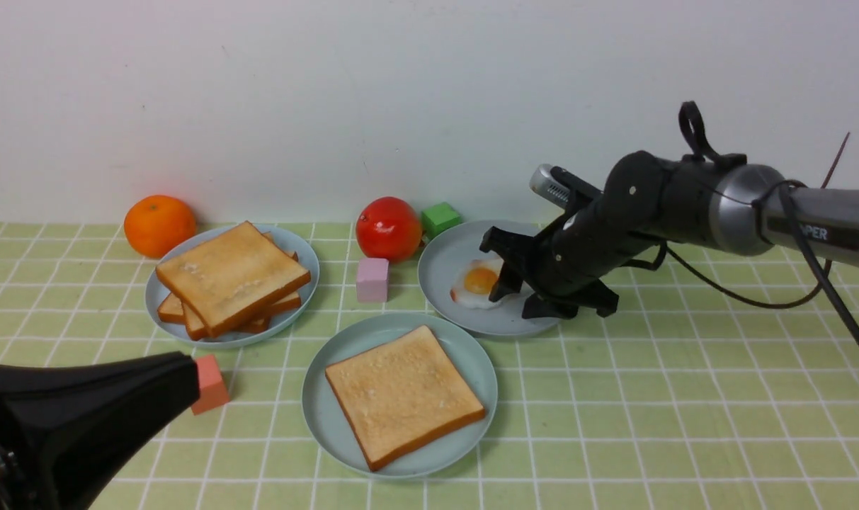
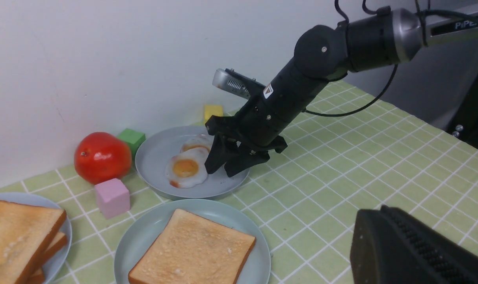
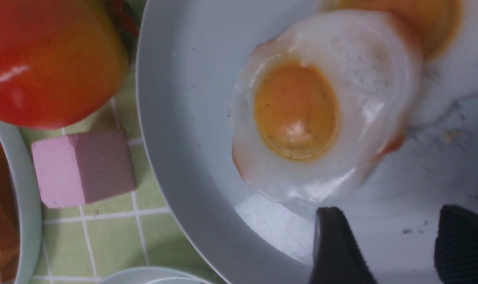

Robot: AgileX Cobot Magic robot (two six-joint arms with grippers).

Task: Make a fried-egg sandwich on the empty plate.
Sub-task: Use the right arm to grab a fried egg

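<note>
One toast slice (image 1: 403,393) lies on the near teal plate (image 1: 316,405), the front egg (image 1: 479,285) on the far grey plate (image 1: 443,262) just beside the right gripper (image 2: 222,172), jaws apart and empty; left gripper (image 1: 181,379) closed, holding nothing.

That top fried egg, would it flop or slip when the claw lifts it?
Probably light and thin: the egg lies flat on its plate. Its glossy sheen suggests slippery plastic. It overlaps a second egg, which might drag along.
</note>
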